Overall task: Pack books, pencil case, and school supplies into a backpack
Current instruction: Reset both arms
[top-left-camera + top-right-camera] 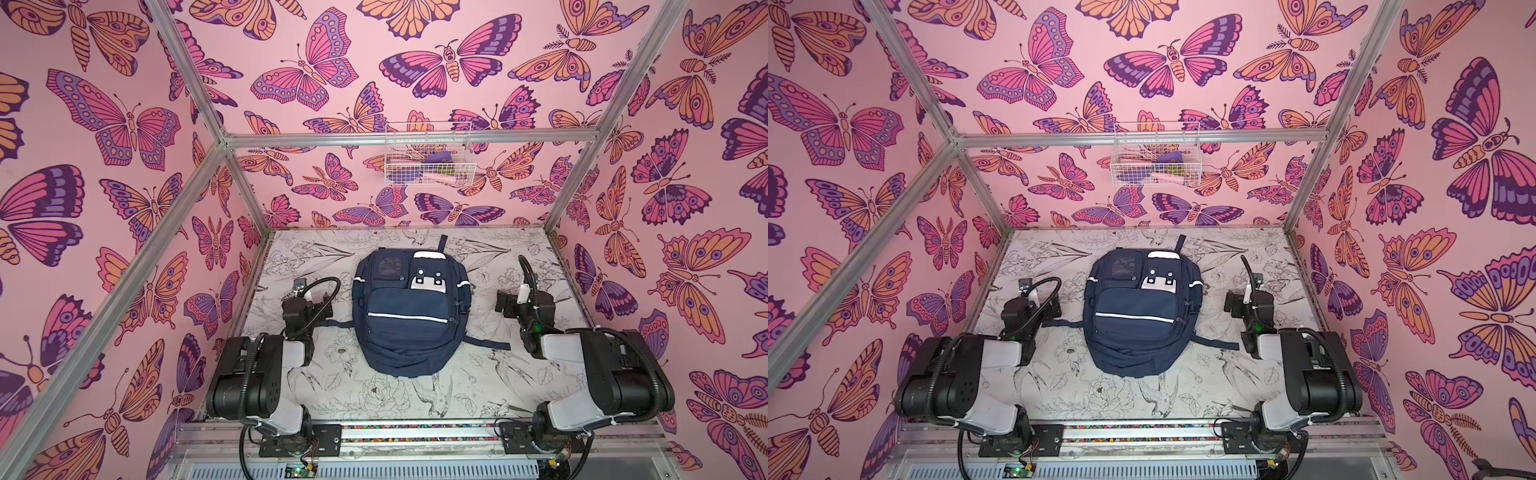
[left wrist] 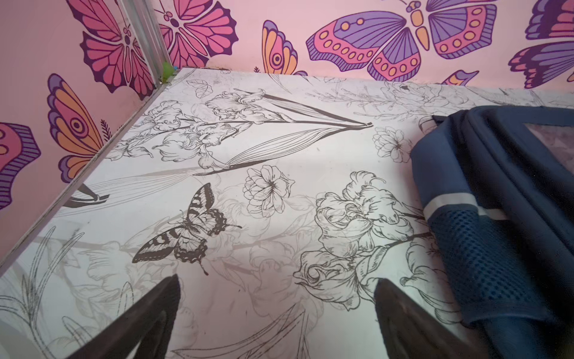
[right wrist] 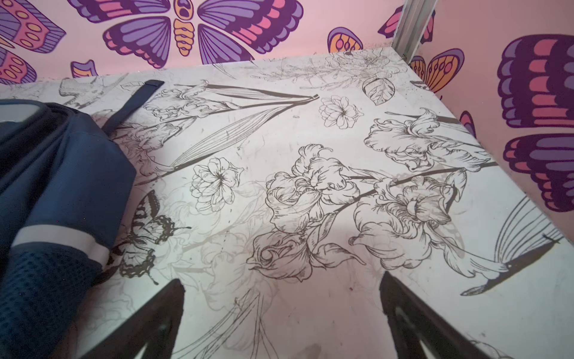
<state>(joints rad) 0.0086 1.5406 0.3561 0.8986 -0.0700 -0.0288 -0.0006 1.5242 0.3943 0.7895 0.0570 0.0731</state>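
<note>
Left gripper (image 2: 278,278) and right gripper (image 3: 281,278): spread wide, empty, flank backpack (image 1: 409,316) lying between them, long axis near to far, top far, both about equally close.

Backpack (image 1: 409,316) lies on table (image 1: 332,386) between left claw (image 2: 276,279) and right claw (image 3: 281,281).

There's the backpack (image 1: 409,316), flat in the middle of the table (image 1: 316,395), filling the centre. Open tabletop on either side and in front. Its straps (image 1: 488,344) trail outward along the surface. The left gripper (image 2: 278,278) and right gripper (image 3: 281,278), jaws wide, each face bare table, with the backpack just beside. A wire basket (image 1: 428,160) hangs high at the back.
</note>
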